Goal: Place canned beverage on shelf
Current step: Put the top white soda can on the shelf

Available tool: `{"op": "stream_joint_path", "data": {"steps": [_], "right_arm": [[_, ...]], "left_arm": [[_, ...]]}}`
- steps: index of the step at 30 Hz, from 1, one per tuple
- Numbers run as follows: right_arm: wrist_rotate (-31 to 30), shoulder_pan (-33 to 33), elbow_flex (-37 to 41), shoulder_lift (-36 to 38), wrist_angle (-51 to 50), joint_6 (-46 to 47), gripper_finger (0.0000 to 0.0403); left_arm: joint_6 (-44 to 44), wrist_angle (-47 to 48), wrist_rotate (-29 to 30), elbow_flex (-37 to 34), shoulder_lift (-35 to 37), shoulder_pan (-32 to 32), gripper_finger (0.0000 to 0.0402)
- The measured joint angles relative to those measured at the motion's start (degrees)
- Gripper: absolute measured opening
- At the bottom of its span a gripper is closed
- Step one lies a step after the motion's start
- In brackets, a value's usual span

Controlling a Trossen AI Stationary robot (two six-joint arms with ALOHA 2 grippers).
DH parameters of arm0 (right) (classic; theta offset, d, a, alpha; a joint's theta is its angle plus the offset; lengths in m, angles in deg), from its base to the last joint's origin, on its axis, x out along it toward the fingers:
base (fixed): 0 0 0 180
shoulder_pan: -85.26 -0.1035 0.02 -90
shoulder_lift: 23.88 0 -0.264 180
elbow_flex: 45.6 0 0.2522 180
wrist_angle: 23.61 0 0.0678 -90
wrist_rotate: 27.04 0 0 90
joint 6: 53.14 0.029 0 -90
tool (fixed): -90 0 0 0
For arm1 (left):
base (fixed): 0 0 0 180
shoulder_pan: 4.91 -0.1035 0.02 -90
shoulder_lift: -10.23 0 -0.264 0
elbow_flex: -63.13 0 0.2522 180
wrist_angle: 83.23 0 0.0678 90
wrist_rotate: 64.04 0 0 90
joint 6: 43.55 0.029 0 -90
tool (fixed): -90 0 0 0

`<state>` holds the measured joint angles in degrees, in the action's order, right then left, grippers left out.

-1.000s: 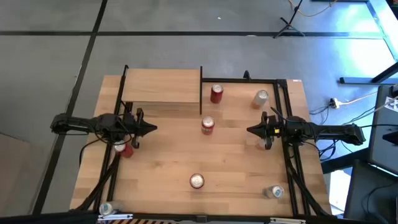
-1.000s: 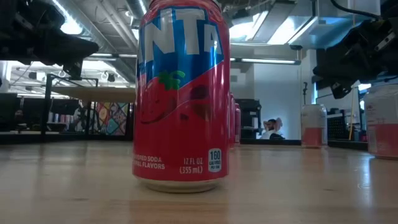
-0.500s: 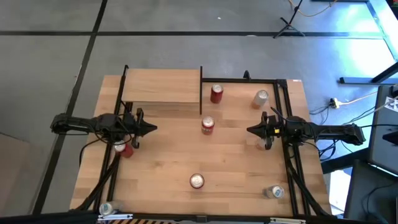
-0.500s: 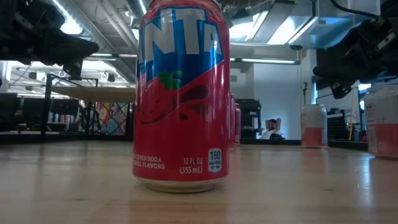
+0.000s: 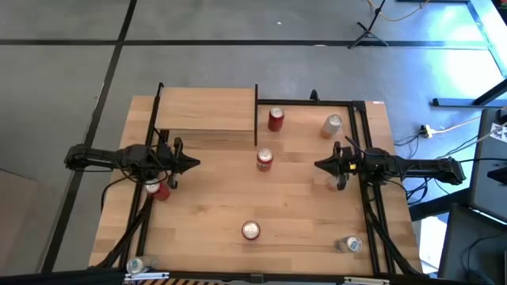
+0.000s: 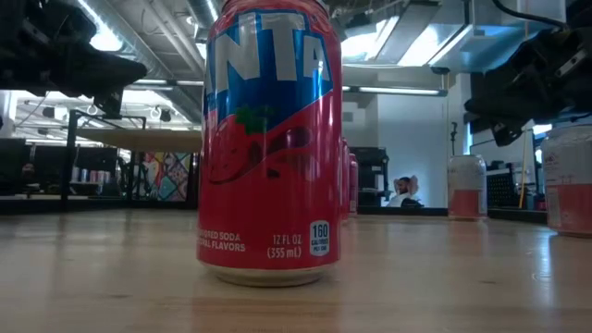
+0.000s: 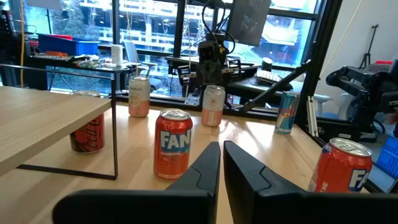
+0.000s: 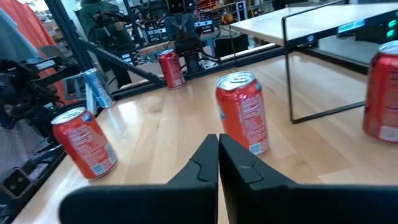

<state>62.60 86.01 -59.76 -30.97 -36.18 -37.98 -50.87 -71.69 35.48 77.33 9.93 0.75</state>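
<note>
Central can (image 5: 264,160) between both closed grippers

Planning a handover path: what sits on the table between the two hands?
One red can stands between left hand and right hand, seen in the high view.

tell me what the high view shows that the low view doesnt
Only the high view shows the whole table, the shelf at its far left corner, both arms, and the left tool and right tool facing each other across the middle can. Only the low view shows the near can's strawberry soda label and the room behind. Both show that near can.
</note>
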Motion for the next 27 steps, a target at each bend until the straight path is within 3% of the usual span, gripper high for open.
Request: {"op": "stream_joint_path", "data": {"steps": [4, 9, 15, 17, 22, 27], "right_arm": [[-1.23, 0.02, 0.0, 0.0, 1.28, -0.27, 0.0003], [-2.15, -0.02, 0.02, 0.02, 9.35, 8.38, 0.0003], [-23.95, 0.02, 0.02, -1.16, 22.34, 16.75, 0.0003], [-28.3, 0.02, -0.06, -1.21, 25.14, 17.97, 0.0003], [-34.49, 0.02, -5.51, -3.13, 20.15, 15.39, 0.0003], [-37.04, 0.04, -16.29, -9.74, 5.05, 10.62, 0.0003]], "left_arm": [[-0.74, -2.11, 3.84, 0.0, 0.01, -0.01, 0.0014], [-4.02, -12.8, 5.92, 0.01, 0.01, -0.03, 0.0014], [-4.11, -25.35, 11.72, 0.01, 0.0, -0.03, 0.0014], [-4.45, -28.63, 14.27, 0.04, -0.06, -0.03, 0.0014], [-4.57, -30.78, 19.87, 0.56, -0.24, -0.42, 0.0014], [-3.4, -29.6, 21.58, 3.57, -3.9, -2.09, 0.0014]]}}
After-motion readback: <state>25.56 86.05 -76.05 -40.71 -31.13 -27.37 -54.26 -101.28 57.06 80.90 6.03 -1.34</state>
